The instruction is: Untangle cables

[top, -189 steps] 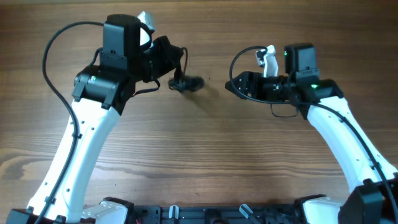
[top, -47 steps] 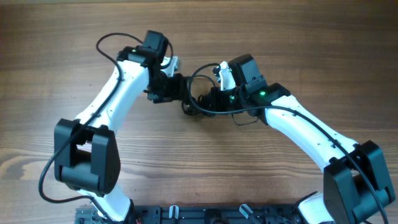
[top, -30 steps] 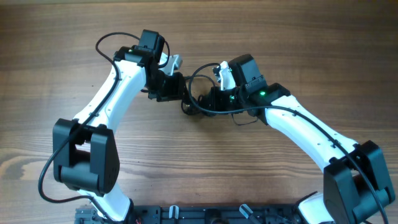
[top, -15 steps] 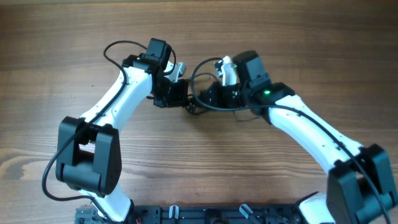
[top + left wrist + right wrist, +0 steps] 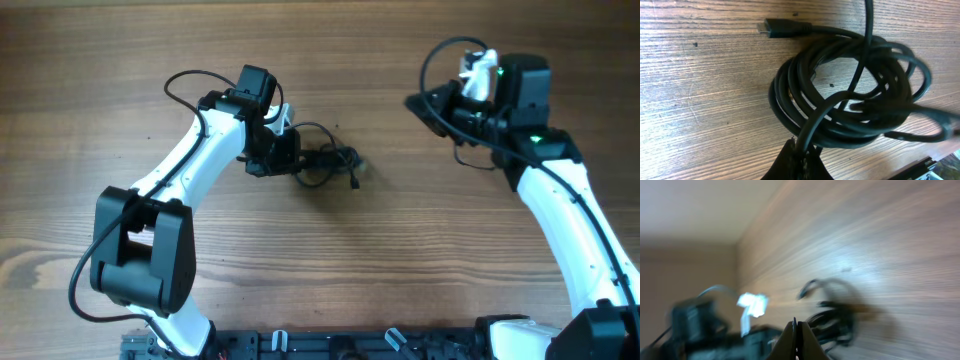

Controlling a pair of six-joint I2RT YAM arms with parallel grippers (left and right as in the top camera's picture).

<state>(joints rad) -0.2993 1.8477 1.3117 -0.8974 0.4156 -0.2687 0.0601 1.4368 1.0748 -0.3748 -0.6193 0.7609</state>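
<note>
Black cables (image 5: 850, 100) in 1 loose coil on wooden bench (image 5: 400, 260), directly ahead of left pincer (image 5: 801, 150), which clamps 1 strand, right pincer (image 5: 415, 102) well apart from them, tips together, empty

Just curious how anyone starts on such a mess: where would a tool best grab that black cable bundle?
Probably the loose plug end, from above, on its side away from the coiled cables. It lies straight on the bare table, clear of their loops, so a tool could pinch it alone.
</note>
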